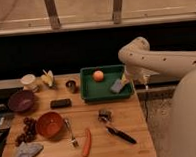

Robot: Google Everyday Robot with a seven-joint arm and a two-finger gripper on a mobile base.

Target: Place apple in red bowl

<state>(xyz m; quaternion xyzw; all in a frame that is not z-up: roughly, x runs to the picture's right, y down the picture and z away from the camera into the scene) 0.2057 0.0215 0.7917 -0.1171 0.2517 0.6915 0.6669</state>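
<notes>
**Apple Waited in the Tray, Gripper Empty Beside It**

At the left of the wooden table [123,146] sat the dark purple bowl [21,100], with a white cup [28,81] behind it and a bunch of dark grapes [28,128] in front. A bluish cloth [28,151] lay at the near left corner. Just right of the grapes stood the red bowl [49,124], upright and holding nothing, with a fork [71,133] beside it. Further right lay the long orange-red sausage-shaped thing [86,142], well apart from the fruit.

Past the middle, the green tray [105,95] sat at the far side of the table. The apple [98,75] rested inside it, toward the back, and a blue-and-yellow sponge [118,85] lay in the tray's right part, near the apple but apart from it.

At the right, the white arm [160,59] curved in from the robot's body, and the gripper [143,81] hung just beside the tray's right edge. Its jaws stood wide and had hold of nothing.

By this reading, the reach for the apple was the step in hand and the grasp had not begun. The next move called for carrying the gripper leftward over the tray, clear of the sponge, and lowering it around the apple. The round, smooth fruit would likely roll if nudged off-centre. The bowl lay well to the left and nearer, so the carry would cross much of the table.
</notes>
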